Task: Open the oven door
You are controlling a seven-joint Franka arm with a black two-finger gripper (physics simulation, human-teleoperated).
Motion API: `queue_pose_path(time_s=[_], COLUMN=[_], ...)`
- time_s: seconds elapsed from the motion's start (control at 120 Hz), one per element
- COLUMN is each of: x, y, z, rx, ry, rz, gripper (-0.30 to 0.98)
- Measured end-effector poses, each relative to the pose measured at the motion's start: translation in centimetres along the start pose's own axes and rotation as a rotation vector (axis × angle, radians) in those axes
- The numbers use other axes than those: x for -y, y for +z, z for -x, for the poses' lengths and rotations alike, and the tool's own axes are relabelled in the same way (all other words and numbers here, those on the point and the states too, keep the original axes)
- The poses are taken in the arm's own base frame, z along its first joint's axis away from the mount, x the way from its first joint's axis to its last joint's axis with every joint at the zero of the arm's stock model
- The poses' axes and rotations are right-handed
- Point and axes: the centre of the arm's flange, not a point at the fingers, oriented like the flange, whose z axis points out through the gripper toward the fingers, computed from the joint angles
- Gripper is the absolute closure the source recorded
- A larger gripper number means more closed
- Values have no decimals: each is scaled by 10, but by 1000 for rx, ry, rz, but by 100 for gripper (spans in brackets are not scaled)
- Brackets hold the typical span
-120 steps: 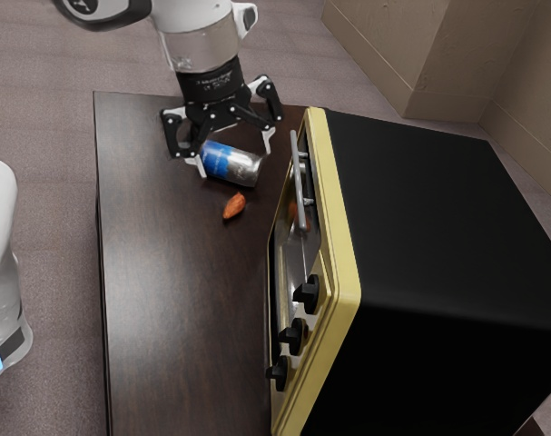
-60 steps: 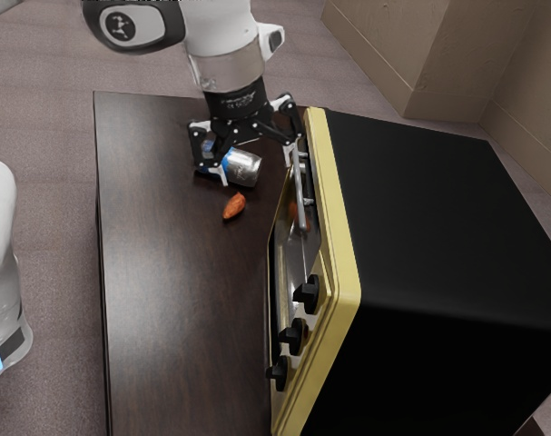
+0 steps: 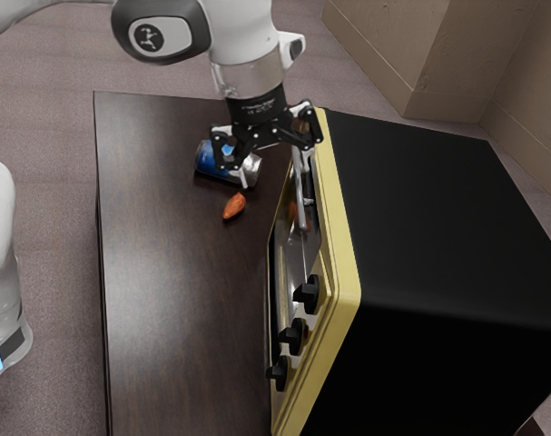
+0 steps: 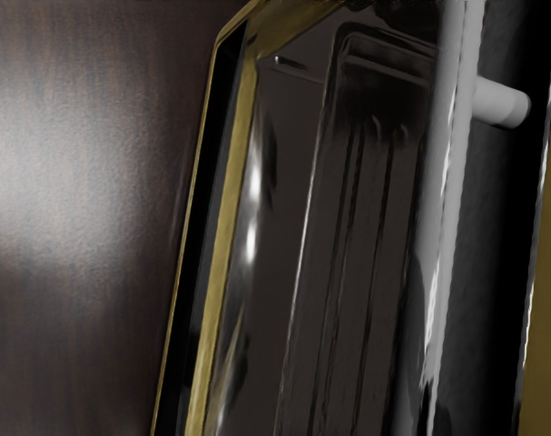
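- The gripper [image 3: 271,176] is spread wide.
- The handle [image 3: 300,196], beside one of its fingertips, should be centred between both before closing.
- Then the door [image 3: 298,252] should be pulled gently.

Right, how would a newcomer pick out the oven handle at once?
Find the large black oven with the yellow front frame. On its door, the handle is a straight grey bar on short posts, unlike the three stubby black knobs nearby.

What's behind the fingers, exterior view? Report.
A can lies partly behind the fingers, blue and silver parts showing; its middle and part of the oven handle are covered.
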Motion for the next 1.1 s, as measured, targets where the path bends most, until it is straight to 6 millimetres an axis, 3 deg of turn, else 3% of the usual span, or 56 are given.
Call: queue_pose_path(time_s=[0.808, 1.1], x=[6, 32], y=[39, 43], z=[-15, -22], rx=[2, -13], ry=[14, -1], rz=[-60, -45], gripper=[0, 1])
